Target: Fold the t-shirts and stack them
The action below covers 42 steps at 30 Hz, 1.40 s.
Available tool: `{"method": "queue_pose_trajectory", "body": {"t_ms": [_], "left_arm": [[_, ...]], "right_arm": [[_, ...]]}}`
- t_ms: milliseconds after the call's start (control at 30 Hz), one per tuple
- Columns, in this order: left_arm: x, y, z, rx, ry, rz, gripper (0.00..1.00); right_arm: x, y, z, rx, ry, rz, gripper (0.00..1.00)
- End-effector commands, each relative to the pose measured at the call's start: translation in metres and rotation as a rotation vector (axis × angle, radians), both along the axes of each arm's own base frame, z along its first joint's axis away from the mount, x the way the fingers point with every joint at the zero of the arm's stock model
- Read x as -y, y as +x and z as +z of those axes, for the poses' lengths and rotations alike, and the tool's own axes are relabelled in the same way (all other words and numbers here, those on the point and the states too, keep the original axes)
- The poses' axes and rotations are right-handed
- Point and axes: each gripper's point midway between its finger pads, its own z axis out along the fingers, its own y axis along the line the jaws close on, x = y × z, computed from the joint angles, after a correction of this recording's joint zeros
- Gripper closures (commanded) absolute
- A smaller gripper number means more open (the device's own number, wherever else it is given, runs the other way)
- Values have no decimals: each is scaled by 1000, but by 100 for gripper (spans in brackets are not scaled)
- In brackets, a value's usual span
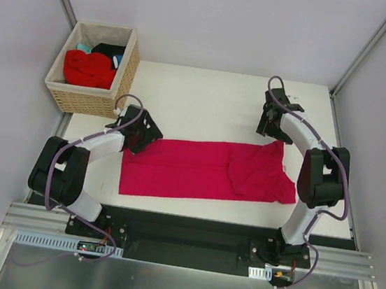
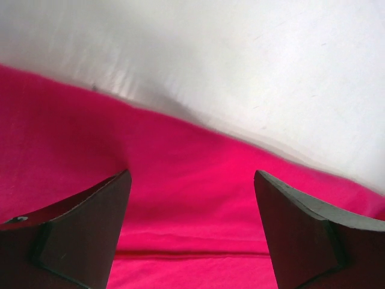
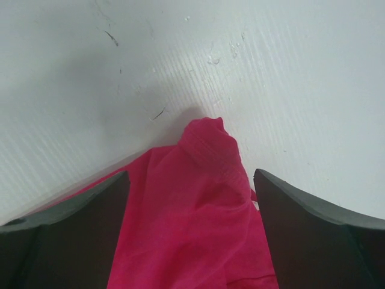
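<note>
A large crimson-pink t-shirt (image 1: 204, 170) lies folded into a long band across the white table (image 1: 206, 97). My left gripper (image 1: 140, 138) hovers over its far left corner. In the left wrist view the gripper (image 2: 192, 174) is open, with flat cloth (image 2: 180, 198) and a hem seam under it. My right gripper (image 1: 273, 132) stands at the shirt's far right corner. In the right wrist view it (image 3: 192, 174) is open, and a peaked-up corner of the cloth (image 3: 207, 141) rises between the fingers, which do not pinch it. A brighter red t-shirt (image 1: 89, 68) lies in the basket.
The wicker basket (image 1: 89, 96) stands at the far left, on the table's corner, and also holds black (image 1: 110, 50) and teal (image 1: 83, 48) cloth. Grey walls with metal posts close in both sides. A black base rail (image 1: 181, 238) runs along the near edge.
</note>
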Motion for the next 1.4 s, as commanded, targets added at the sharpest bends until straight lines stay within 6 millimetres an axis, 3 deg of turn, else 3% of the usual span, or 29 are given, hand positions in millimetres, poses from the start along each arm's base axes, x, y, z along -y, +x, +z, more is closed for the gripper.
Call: {"method": "queue_pose_trajectory", "body": {"t_ms": [0, 67, 200, 533, 833, 1367], "left_arm": [[11, 30, 26, 90, -50, -9, 16], [18, 36, 36, 114, -85, -27, 16], [16, 36, 36, 117, -75, -26, 16], [5, 12, 3, 39, -40, -10, 17], [-3, 0, -17, 24, -57, 9, 16], [-10, -9, -23, 19, -77, 20, 16]], "right_arm": [[-3, 14, 17, 47, 20, 20, 12], [-4, 14, 15, 43, 24, 21, 12], [-3, 13, 6, 20, 17, 15, 12], [20, 2, -17, -38, -12, -58, 12], [41, -11, -24, -82, -53, -113, 12], [91, -63, -45, -252, -112, -316, 12]]}}
